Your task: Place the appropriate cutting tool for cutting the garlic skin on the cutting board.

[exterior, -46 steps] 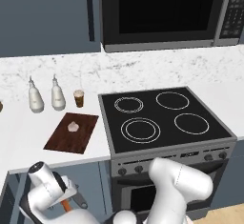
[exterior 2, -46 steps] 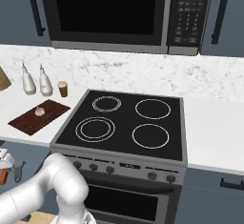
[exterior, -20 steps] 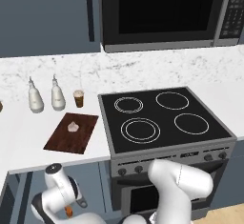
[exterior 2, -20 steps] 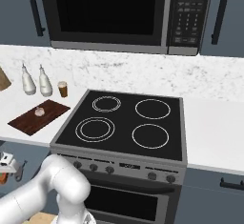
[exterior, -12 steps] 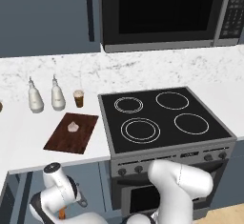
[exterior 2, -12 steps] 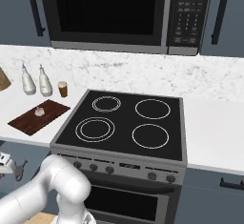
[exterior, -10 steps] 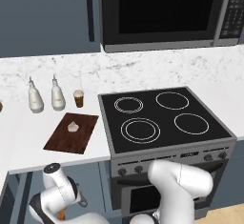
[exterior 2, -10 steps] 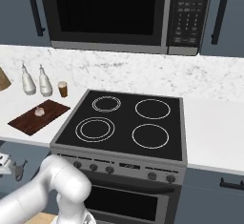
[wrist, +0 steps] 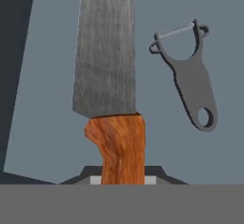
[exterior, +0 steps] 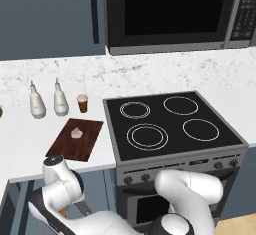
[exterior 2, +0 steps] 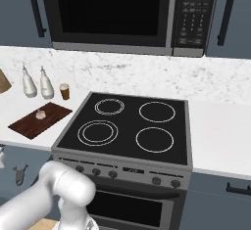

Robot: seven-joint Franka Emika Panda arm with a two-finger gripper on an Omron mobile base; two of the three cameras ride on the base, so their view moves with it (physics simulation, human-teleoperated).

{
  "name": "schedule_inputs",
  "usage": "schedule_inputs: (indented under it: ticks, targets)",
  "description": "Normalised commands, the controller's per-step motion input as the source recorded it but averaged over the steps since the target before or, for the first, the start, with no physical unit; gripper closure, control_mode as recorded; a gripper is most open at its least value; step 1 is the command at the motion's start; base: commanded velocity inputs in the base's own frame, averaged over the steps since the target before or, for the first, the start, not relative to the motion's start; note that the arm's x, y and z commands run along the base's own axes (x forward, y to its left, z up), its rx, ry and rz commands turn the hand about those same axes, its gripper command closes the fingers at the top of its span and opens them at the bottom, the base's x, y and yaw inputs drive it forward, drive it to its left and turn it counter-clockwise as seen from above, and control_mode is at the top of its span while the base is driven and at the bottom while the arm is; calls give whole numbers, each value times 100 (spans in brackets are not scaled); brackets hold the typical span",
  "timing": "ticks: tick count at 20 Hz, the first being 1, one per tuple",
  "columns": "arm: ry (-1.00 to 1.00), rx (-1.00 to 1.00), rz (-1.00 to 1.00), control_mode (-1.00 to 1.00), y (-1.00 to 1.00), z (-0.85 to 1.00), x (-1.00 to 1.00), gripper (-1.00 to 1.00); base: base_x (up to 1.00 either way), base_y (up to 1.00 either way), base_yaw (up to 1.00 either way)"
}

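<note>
The paring knife [wrist: 107, 51] lies lengthwise before the hand camera, with its grey blade pointing away and its orange handle [wrist: 120, 147] toward me. My gripper [wrist: 123, 180] is shut on that handle, a finger pad pressed against each side. Below the counter's front edge, a bit of the orange handle [exterior: 63, 212] shows beside my white hand. The dark reddish-brown cutting board [exterior: 62, 146] lies on the counter left of the stove, also the board [exterior 2: 27, 124], with the pale garlic [exterior: 76, 133] bulb on its far part, also the garlic [exterior 2: 40, 114].
A dark grey Y-shaped peeler [wrist: 190, 85] lies right of the knife on the same grey-blue surface, also the peeler [exterior 2: 19, 174]. Two white bottles [exterior: 47, 101] and a small brown cup [exterior: 82, 103] stand behind the board. The black stove [exterior: 165, 124] is to the right, the microwave [exterior: 170, 9] above.
My hand has risen slightly in front of the cabinets, below the counter edge, over the last two seconds. The board and the garlic have not moved.
</note>
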Motion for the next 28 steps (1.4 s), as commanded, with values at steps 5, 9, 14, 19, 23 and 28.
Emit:
schedule_inputs:
  ticks: [5, 9, 14, 19, 23, 28]
  targets:
    - [5, 0, -1, -100, 0, 99, -37, 100, 0, 0, 0]
    - [5, 0, -12, -100, -15, 81, -51, 100, 0, 0, 0]
    - [4, 0, -14, -100, -33, 87, -26, 100, 0, 0, 0]
    - [0, 0, 0, -100, -61, 81, -25, 100, 0, 0, 0]
    - [-4, 0, 0, -100, -44, 62, -1, 100, 0, 0, 0]
    - [-9, 0, 1, -100, -43, 49, 18, 100, 0, 0, 0]
